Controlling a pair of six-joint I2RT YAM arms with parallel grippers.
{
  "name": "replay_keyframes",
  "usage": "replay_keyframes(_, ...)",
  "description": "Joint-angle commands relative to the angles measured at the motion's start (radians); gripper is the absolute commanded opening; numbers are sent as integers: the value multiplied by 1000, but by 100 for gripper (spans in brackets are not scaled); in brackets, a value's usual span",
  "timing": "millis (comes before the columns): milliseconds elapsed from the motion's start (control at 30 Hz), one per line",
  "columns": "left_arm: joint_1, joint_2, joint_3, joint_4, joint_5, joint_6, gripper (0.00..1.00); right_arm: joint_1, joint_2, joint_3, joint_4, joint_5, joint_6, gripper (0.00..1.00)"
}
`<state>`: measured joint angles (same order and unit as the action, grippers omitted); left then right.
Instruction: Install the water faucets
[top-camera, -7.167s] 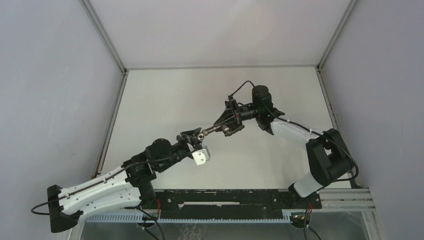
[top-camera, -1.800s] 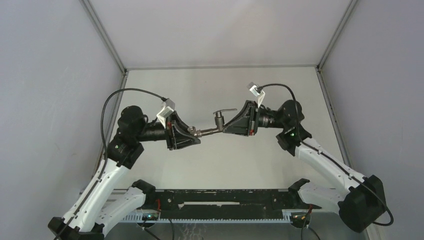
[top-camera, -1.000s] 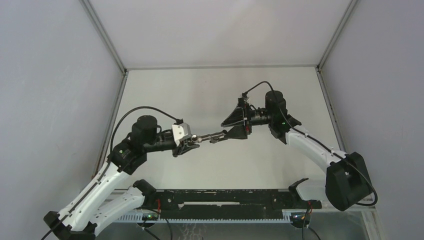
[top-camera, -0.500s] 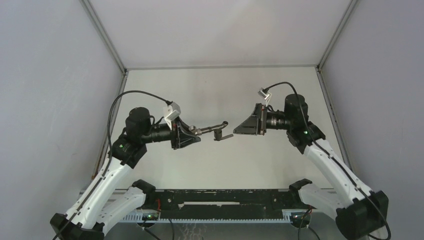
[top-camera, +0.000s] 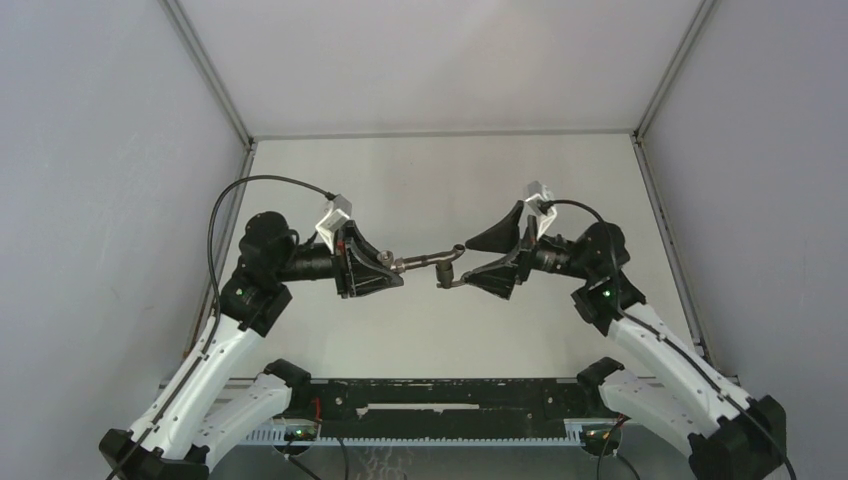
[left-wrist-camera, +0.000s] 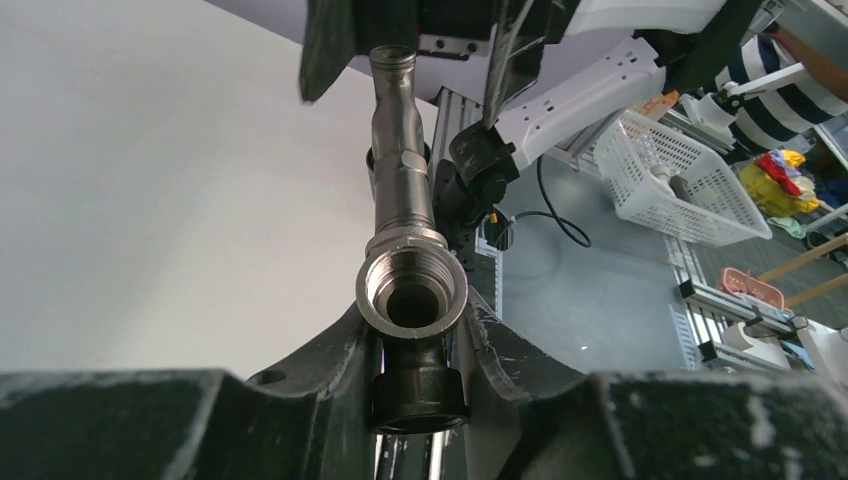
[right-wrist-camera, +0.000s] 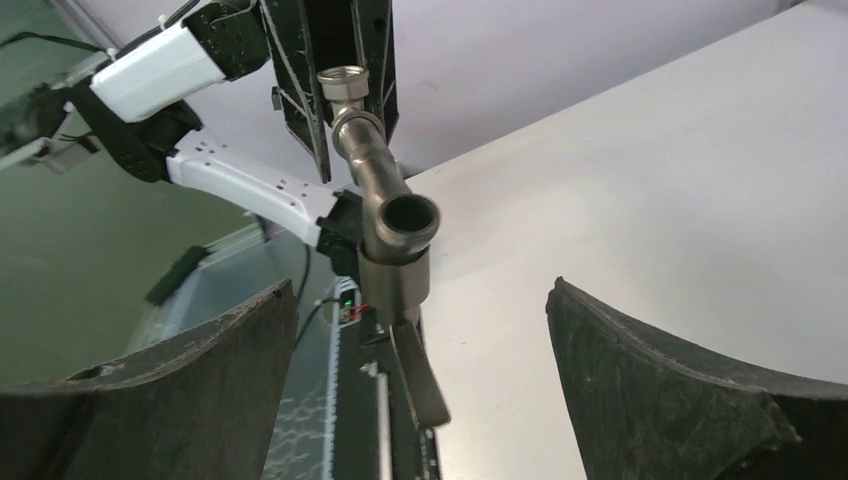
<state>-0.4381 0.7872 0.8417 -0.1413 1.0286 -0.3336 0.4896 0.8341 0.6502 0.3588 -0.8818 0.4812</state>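
The water faucets are joined into one slim grey tap (top-camera: 425, 262), held level above the table between the two arms. My left gripper (top-camera: 385, 270) is shut on its stubby threaded fitting (left-wrist-camera: 412, 292), and the stem (left-wrist-camera: 400, 140) runs away from it toward the right arm. In the right wrist view the tap's open end (right-wrist-camera: 400, 218) faces the camera and its thin lever handle (right-wrist-camera: 420, 372) hangs down. My right gripper (top-camera: 468, 263) stands wide open around that lever end, its fingers (right-wrist-camera: 200, 385) well apart from the metal on both sides.
A white table (top-camera: 400, 180) lies inside grey enclosure walls. A black rail (top-camera: 450, 395) with both arm bases runs along the near edge. Beyond the cell, the left wrist view shows a white basket (left-wrist-camera: 690, 180) and cables.
The right gripper let go of the tap, drew back to the right, opened wide and returned around the lever end. The left wrist turned, still holding the tap.
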Motion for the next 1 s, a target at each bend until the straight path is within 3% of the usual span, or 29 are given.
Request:
replay_keyframes(0,9,-17,73,105,44,-46,0,54,112,70,163,-58,88,100)
replay_keyframes(300,9,-26,63,105,2,-34,0,95,244,167,146,-174,226,88)
replay_keyframes(533,17,-24,62,86,-18,-15,0,95,285,181,93,-258,332,89)
replay_keyframes(700,22,-24,59,86,-23,-13,0,98,294,181,12,-266,305,91)
replay_keyframes(967,28,-14,46,68,-54,-5,0,125,305,181,50,-328,370,87)
